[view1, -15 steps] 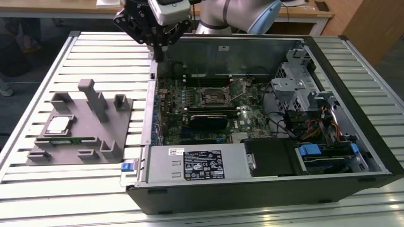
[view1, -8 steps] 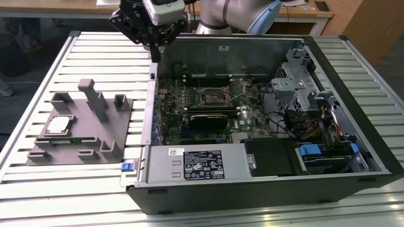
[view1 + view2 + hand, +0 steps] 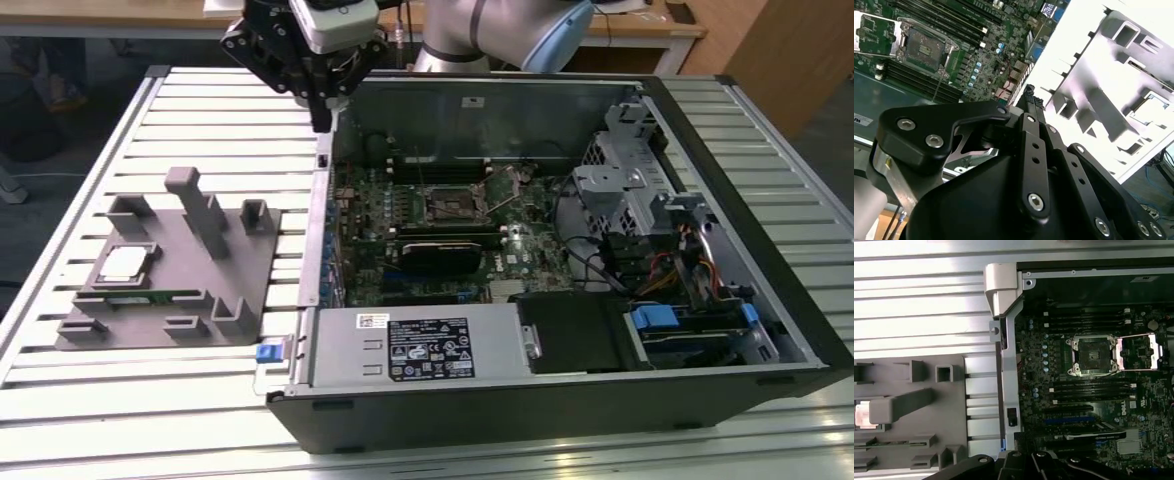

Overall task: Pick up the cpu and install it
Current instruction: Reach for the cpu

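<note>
the black robot gripper (image 3: pixel 320 118) hangs over the open black computer case (image 3: pixel 561 420), jaws pinched together on nothing. the small square silver-topped cpu (image 3: pixel 123 263) lies well apart from them in the grey plastic tray (image 3: pixel 184 268) (light, stiff, probably delicate underneath). opposite edges look the safest hold.

The gripper (image 3: pixel 320 120) hangs above the computer case (image 3: pixel 561 405), over its far corner on the exterior view's left. It points down, fingers (image 3: pixel 1030 107) pressed together and empty. The arm (image 3: pixel 494 30) rises behind the case.
</note>
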